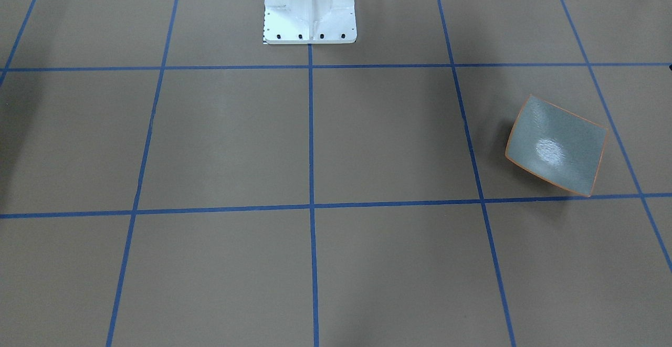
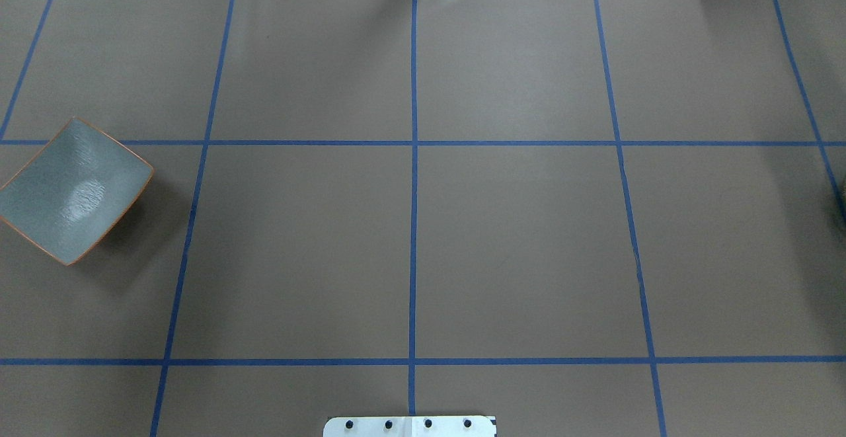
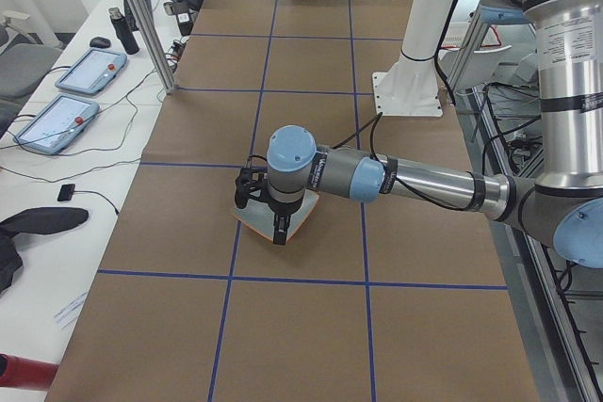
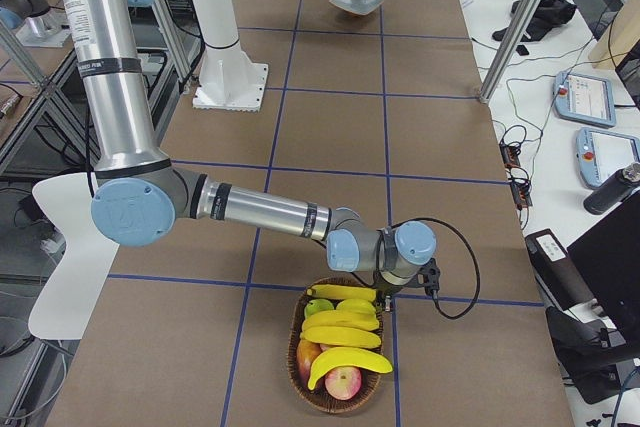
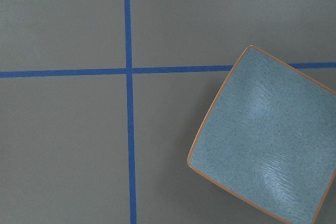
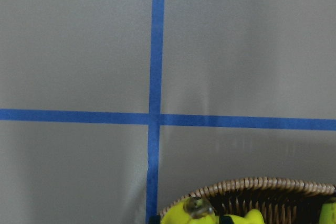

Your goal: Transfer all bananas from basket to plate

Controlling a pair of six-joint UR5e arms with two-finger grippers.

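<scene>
While the square grey-green, orange-rimmed plate (image 1: 556, 145) lies bare under the left claw (image 3: 280, 233), the bright yellow curved bananas (image 4: 348, 359) all sit in the woven wicker basket (image 4: 330, 402) just below the right claw (image 4: 385, 290) — nothing transferred yet; whether the left claw is released or clenched, I cannot tell; the right one is partly open.

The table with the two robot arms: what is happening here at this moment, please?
No banana has reached the plate yet; it sits empty at one end of the table. All the bananas lie in the wicker basket at the other end, together with other fruit. The right arm reaches to the basket's rim, and the left arm hangs by the plate.
</scene>
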